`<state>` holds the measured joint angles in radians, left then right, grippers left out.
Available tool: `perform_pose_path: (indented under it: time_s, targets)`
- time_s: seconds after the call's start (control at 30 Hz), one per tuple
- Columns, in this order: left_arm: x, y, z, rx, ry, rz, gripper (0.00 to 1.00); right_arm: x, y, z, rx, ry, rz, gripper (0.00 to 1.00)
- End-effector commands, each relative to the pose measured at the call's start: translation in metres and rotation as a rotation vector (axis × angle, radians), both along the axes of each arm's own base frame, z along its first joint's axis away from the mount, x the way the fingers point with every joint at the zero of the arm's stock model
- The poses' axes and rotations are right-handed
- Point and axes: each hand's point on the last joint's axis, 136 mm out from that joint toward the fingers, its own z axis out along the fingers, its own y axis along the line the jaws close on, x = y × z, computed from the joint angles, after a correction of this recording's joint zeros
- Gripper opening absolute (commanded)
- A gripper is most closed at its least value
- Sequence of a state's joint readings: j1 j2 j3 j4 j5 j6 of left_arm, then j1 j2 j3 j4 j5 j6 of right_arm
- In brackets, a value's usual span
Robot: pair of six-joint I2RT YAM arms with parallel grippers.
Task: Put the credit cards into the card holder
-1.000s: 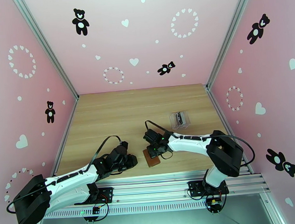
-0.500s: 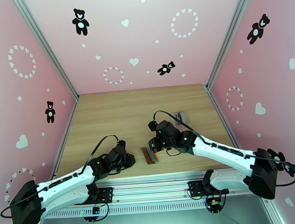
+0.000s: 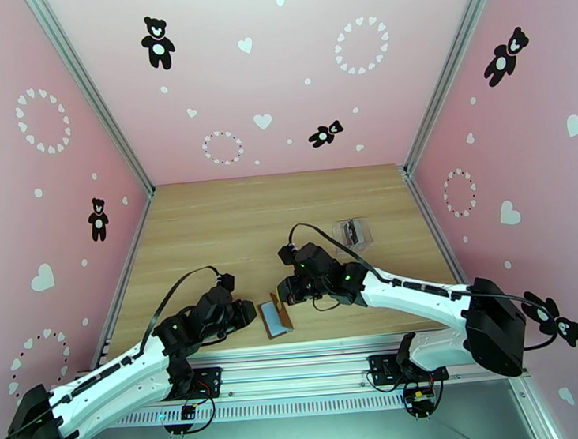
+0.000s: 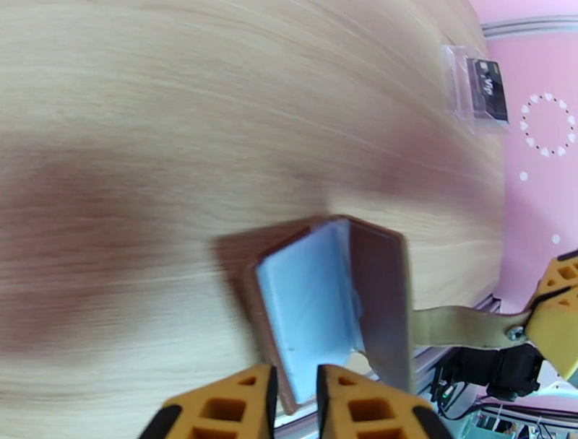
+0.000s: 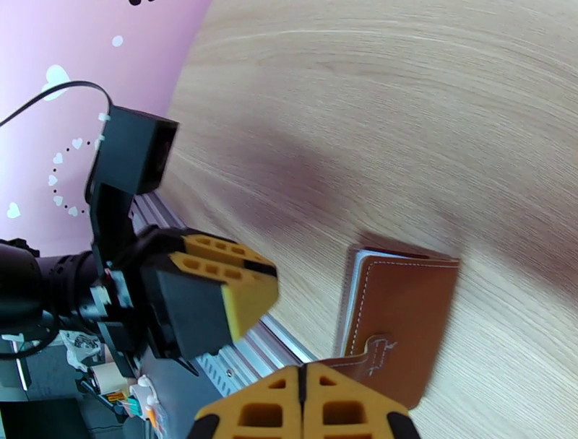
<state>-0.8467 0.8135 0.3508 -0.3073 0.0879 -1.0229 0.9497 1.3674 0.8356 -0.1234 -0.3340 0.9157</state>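
One card holder is lying open on the tabletop. Its pale bluish inner pocket is facing up and its brown flap is standing raised on the side nearest the right arm. The right fingers are pressing fully together on the holder's snap tab. The tab is stretching from the raised flap across to them, so they are sitting just beside the holder on that side. The left fingers are hovering just beside the holder on its opposite side, standing a narrow slit apart and gripping nothing. In the right wrist view a strip of bare wood is showing between them and the holder. One clear plastic box is resting well apart from the holder, farther from the arm bases and off to its right. One dark credit card with pale print is showing inside that box. Whether more cards are standing behind it cannot be told. Two arms are reaching toward the holder, one from each side.
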Motion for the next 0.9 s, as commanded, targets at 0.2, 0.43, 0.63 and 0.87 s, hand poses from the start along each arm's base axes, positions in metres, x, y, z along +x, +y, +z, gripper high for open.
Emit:
perform_pose_path:
  time_s: [0.2, 0.43, 0.63, 0.87]
  targets:
    - [0.008, -0.035, 0.005, -0.062, 0.011, -0.089, 0.20, 0.010, -0.005, -0.022, 0.003, 0.030, -0.063, 0.00]
    - [0.021, -0.047, 0.004, -0.001, 0.016, -0.109, 0.18, 0.019, -0.020, -0.022, -0.004, 0.029, -0.102, 0.00]
    - [0.025, -0.041, 0.009, 0.034, -0.004, -0.087, 0.18, 0.032, -0.052, -0.026, -0.047, 0.017, -0.189, 0.00]
    - [0.022, -0.043, 0.004, 0.026, 0.017, -0.099, 0.18, 0.043, -0.108, -0.052, -0.221, 0.014, -0.286, 0.00]
